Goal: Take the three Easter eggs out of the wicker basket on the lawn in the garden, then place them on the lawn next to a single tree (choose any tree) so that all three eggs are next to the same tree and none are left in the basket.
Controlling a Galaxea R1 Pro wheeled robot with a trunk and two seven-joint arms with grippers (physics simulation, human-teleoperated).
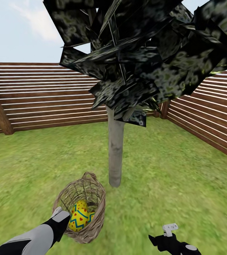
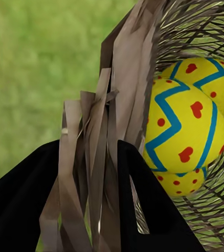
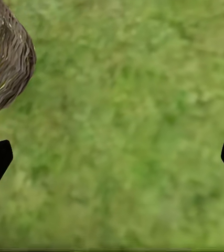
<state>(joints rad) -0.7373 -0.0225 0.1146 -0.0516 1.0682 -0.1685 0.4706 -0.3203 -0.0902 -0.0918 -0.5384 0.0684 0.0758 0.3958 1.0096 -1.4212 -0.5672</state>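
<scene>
Left gripper (image 2: 91, 173) clamped on the rim of the small round open-woven brown-grey wicker basket (image 1: 92, 198), basket held tilted above the mottled green lawn (image 1: 170, 166). Inside it, yellow Easter eggs with blue zigzag bands and red dots (image 1: 78, 214); three visible through the left wrist. Just beyond, pale grey-beige tree trunk (image 1: 115, 152). Farther right, right gripper (image 1: 165, 239) spread wide over bare grass. Behind, brown slatted wooden fence (image 1: 39, 95).
</scene>
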